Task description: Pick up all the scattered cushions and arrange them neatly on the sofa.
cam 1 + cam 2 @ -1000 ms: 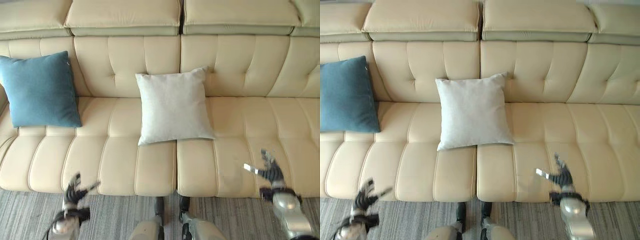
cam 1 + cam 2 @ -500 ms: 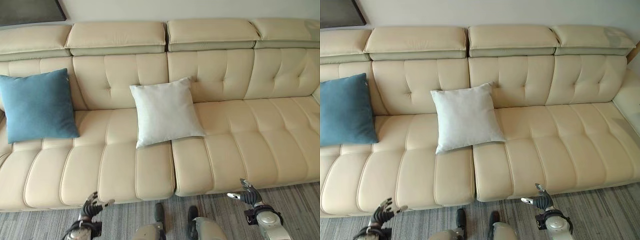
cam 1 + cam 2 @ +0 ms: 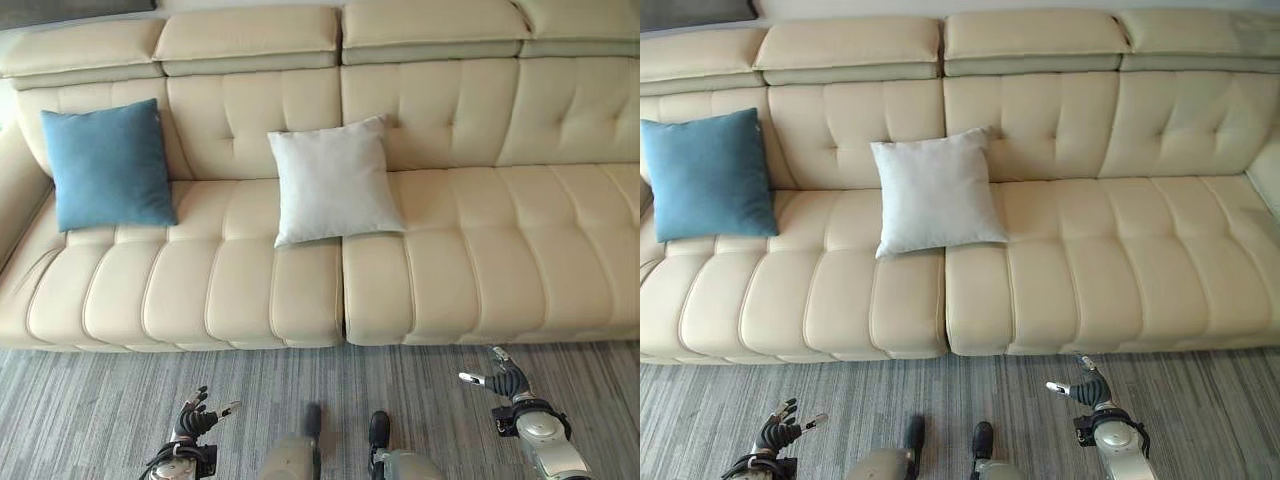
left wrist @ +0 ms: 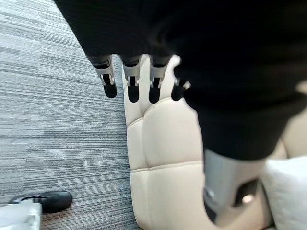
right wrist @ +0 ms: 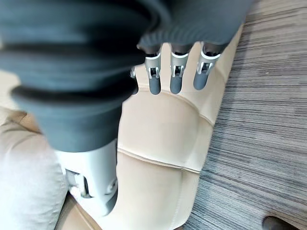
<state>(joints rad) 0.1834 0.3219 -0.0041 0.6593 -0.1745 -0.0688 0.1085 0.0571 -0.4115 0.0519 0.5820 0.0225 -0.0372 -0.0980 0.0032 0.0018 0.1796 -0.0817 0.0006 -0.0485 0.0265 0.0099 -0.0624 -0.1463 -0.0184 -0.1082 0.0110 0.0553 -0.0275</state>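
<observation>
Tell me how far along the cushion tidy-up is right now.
Looks mostly done: the blue cushion and the white cushion both lean against the backrest of the sofa. Nothing is in hand: the left hand and right hand hang open over the carpet. No cushion lies on the visible carpet, so nothing visible remains.

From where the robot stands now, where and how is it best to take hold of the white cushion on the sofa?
Probably by its two lower corners, coming from the front. The white cushion leans tilted against the backrest of the sofa, so its bottom edge points toward the robot and lies free on the seat. Both the left hand and the right hand are open and hold nothing.
</observation>
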